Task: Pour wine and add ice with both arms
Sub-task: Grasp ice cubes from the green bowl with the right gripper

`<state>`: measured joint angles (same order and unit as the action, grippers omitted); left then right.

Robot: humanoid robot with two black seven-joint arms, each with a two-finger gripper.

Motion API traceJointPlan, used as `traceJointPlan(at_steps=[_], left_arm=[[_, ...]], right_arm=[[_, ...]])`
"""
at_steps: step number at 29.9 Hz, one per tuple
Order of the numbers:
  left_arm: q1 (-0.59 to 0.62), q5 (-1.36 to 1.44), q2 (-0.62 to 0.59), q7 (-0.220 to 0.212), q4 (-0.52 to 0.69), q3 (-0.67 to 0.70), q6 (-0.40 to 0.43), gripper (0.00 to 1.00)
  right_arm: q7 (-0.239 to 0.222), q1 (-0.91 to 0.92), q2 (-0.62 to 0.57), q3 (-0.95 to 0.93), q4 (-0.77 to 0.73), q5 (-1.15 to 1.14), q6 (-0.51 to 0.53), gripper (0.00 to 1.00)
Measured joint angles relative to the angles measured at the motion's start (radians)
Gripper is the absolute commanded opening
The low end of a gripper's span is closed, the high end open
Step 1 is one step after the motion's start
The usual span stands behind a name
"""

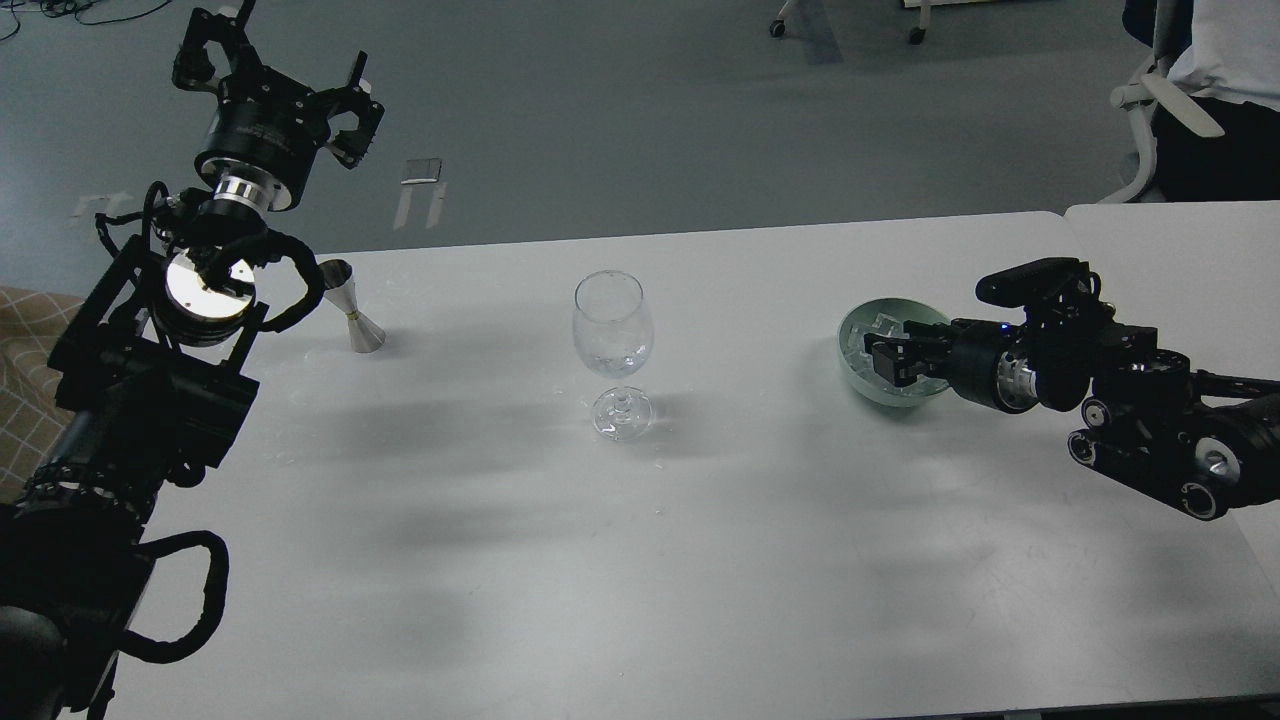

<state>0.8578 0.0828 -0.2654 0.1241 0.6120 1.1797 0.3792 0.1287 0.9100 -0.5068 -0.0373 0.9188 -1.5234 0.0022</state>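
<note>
A clear wine glass [613,335] stands upright at the table's middle with a little clear liquid in its bowl. A steel jigger [353,320] stands at the left, near my left arm. A pale green bowl [852,370] with ice cubes [880,324] sits at the right. My right gripper [882,362] reaches in from the right with its dark fingertips inside the bowl, over the ice; I cannot tell whether its fingers are apart or hold a cube. My left gripper [275,70] is raised high beyond the table's far left edge, open and empty.
The white table [640,560] has its far edge just behind the jigger and the glass. A second table [1180,240] adjoins at the right. A seated person and a chair [1190,90] are at the far right.
</note>
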Motion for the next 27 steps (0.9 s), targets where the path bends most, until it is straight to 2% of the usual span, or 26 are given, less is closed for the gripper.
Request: traceJointPlan(at_steps=[3, 6, 9, 17, 22, 27], left_arm=[[0.000, -0.001, -0.001, 0.000, 0.000, 0.000, 0.000, 0.97], [0.000, -0.002, -0.001, 0.000, 0.000, 0.000, 0.000, 0.97], [0.000, -0.003, -0.001, 0.000, 0.000, 0.000, 0.000, 0.97], [0.000, -0.003, -0.001, 0.000, 0.000, 0.000, -0.002, 0.97], [0.000, -0.003, -0.001, 0.000, 0.000, 0.000, -0.005, 0.97], [0.000, -0.003, -0.001, 0.000, 0.000, 0.000, -0.009, 0.97]], right_arm=[[0.000, -0.005, -0.001, 0.000, 0.001, 0.000, 0.000, 0.50], [0.000, -0.005, -0.001, 0.001, 0.003, 0.000, 0.001, 0.34], [0.000, -0.005, -0.001, 0.001, 0.003, 0.000, 0.001, 0.26], [-0.001, -0.006, -0.001, 0.001, 0.003, 0.000, 0.001, 0.23], [0.000, -0.006, -0.003, 0.001, 0.003, 0.001, 0.001, 0.11], [0.004, 0.006, -0.022, -0.005, 0.020, 0.007, 0.001, 0.10]])
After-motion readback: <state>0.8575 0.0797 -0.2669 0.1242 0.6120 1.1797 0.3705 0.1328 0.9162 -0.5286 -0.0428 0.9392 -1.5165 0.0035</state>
